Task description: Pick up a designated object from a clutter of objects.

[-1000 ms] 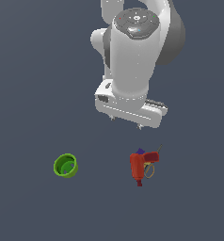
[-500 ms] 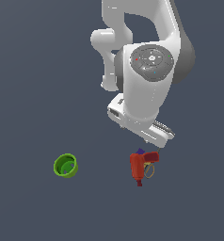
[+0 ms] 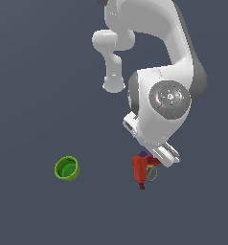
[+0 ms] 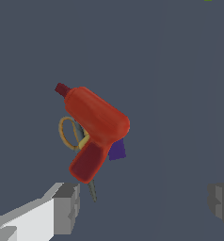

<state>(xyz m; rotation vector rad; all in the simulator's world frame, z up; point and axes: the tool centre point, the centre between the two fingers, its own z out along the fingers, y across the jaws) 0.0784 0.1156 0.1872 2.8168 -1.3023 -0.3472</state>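
Observation:
The red drill-shaped tool (image 3: 140,168) lies on the dark floor, partly under my wrist in the exterior view. In the wrist view the tool (image 4: 96,127) shows its dark red tip and angled handle. It lies over the thin scissors with tan loop handles (image 4: 70,133) and next to a tiny purple cube (image 4: 117,150). My gripper (image 4: 144,207) is open and empty, above the pile. Its two fingertips (image 4: 67,207) stand wide apart, clear of the tool. In the exterior view the fingers are hidden behind the hand.
A green cup (image 3: 67,168) stands apart from the pile, toward the exterior view's left. The arm's large white body (image 3: 161,103) hangs over the pile.
The arm has swung down and toward the exterior view's right, coming lower over the red tool. The objects have not moved.

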